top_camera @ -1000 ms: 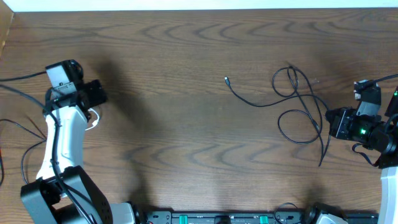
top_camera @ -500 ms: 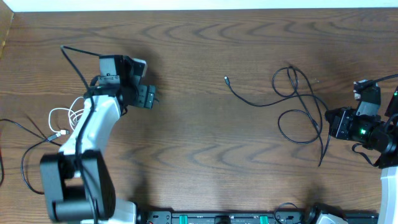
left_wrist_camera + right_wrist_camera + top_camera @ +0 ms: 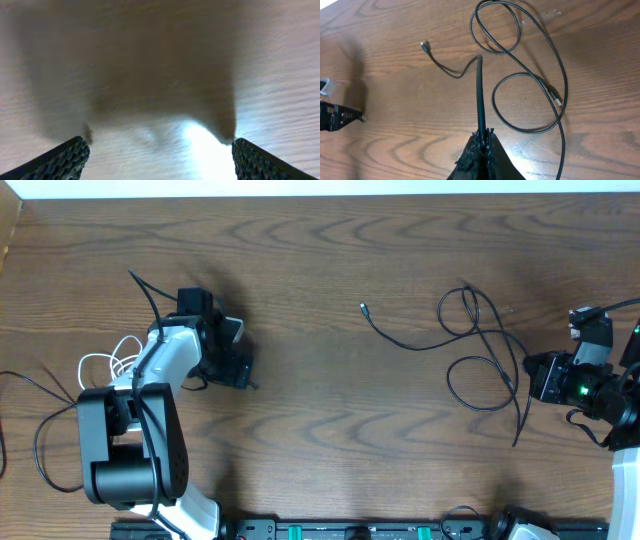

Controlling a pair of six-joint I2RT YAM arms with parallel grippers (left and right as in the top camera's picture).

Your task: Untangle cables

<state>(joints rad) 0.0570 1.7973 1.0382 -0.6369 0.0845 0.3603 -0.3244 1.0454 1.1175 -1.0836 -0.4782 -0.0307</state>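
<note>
Lying coiled near desk point(image 3: 320, 440) left edge: white cord point(image 3: 118, 348). Left hand point(image 3: 159, 152) just right of it, fingers wide apart, empty. Black cord point(image 3: 480, 90) looped at right; right hand point(image 3: 482, 137) pinched shut on it.

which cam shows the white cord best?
Overhead. The white cord lies looped beside the left arm, partly hidden behind it. Left wrist shows only blurred table; right wrist shows only black cable, no white cord.
</note>
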